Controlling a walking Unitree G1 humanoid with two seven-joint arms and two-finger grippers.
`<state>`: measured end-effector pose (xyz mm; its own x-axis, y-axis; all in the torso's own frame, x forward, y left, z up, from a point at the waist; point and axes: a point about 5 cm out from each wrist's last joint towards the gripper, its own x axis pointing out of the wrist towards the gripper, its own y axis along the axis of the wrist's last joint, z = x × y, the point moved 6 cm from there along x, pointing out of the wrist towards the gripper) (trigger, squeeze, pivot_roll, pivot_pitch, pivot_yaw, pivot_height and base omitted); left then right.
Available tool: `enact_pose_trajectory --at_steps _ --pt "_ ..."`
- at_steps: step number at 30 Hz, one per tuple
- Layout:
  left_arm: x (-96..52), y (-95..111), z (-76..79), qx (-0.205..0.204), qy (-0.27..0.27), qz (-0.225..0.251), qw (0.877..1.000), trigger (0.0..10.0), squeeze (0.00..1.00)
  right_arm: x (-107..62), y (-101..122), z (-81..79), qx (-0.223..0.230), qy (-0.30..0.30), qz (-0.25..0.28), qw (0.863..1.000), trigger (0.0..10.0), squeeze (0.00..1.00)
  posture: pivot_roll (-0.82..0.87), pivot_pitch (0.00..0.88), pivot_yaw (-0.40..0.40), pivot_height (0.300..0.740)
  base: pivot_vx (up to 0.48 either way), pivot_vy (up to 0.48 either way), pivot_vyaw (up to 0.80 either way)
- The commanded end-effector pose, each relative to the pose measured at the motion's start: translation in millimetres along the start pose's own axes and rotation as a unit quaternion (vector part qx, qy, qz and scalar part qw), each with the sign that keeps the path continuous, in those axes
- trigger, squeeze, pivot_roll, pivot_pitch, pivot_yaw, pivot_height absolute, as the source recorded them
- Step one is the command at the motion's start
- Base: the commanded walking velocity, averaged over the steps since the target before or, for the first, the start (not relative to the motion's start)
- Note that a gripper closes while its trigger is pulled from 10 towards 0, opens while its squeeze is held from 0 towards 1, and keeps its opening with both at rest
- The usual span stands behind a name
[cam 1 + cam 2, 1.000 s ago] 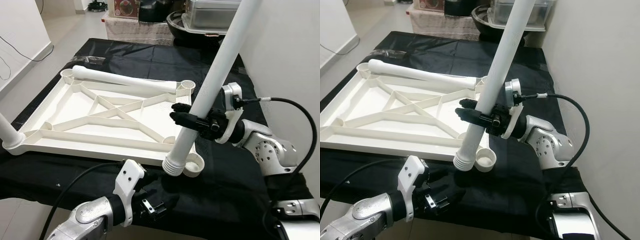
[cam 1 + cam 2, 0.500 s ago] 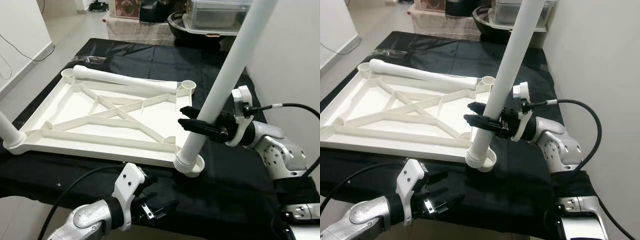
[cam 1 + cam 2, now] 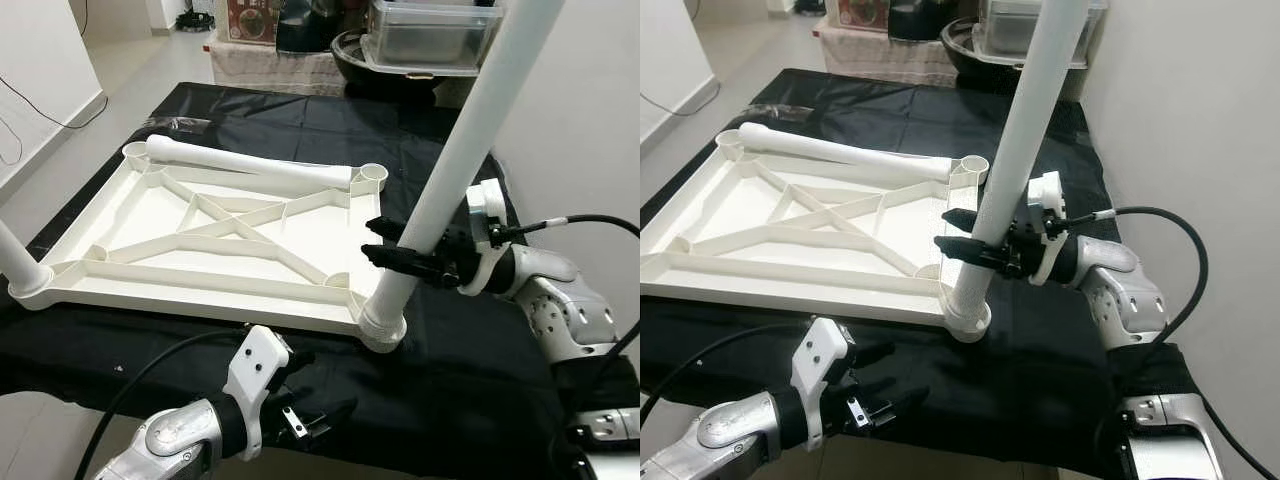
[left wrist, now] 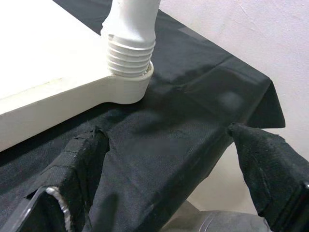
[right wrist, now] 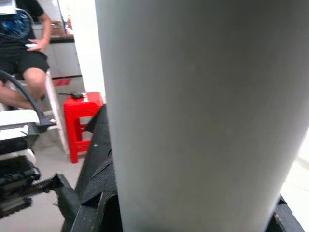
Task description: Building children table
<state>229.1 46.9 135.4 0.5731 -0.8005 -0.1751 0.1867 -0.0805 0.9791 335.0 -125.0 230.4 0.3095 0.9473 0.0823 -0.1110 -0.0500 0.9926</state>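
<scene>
Lowered since a second ago, the long white plastic table leg [image 3: 455, 172] now stands threaded end in the near right corner socket [image 3: 382, 330] of the upturned white ribbed tabletop [image 3: 215, 232]. At left, the left gripper [image 3: 318, 418] hovers spread wide over the black cloth [image 3: 470, 380]; at right, the right gripper [image 3: 388, 243] clamps the leg.

A black cloth [image 3: 300, 110] covers the counter. A plain white wall [image 3: 570, 120] stands close on the right, and pale floor [image 3: 60, 170] runs along the left with a thin cable [image 3: 30, 100] across the white wall there. At the far end sit a dark bowl [image 3: 352, 45] and a clear plastic box [image 3: 430, 30]. A red stool [image 5: 82, 121] stands beside a seated person [image 5: 24, 53].
</scene>
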Motion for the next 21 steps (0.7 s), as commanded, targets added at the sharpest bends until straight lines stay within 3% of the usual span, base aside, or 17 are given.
enact_pose_trajectory --at_steps 1,7,12,17,21 --pt "-1.2 -2.9 1.2 0.002 -0.002 -0.005 1.0 10.0 0.0 -6.5 -25.9 3.4 0.033 -0.018 -0.042 0.998 10.0 0.0 0.15 0.125 -0.081 0.74 0.0 0.0 0.0" --pt "-1.4 -2.6 1.0 0.005 0.0 -0.004 1.0 10.0 0.0 -16.4 -28.3 11.1 0.037 -0.036 -0.043 0.998 10.0 0.0 0.15 0.129 -0.082 0.74 0.0 0.0 0.0" --pt "-1.7 -2.3 0.6 0.005 0.002 -0.004 1.0 10.0 0.0 -16.9 -25.5 6.7 0.045 -0.023 -0.033 0.998 10.0 0.0 0.15 0.132 -0.079 0.74 0.0 0.0 0.0" --pt "-1.6 -1.3 -0.6 0.006 0.003 -0.003 1.0 10.0 0.0 -4.1 -35.8 -4.1 0.058 0.008 -0.039 0.997 10.0 0.0 0.15 0.134 -0.076 0.74 0.0 0.0 0.0" --pt "-1.5 0.3 -0.6 0.008 0.003 -0.001 1.0 10.0 0.0 9.8 -44.8 -2.3 0.061 0.012 -0.048 0.997 10.0 0.0 0.15 0.135 -0.077 0.74 0.0 0.0 0.0"
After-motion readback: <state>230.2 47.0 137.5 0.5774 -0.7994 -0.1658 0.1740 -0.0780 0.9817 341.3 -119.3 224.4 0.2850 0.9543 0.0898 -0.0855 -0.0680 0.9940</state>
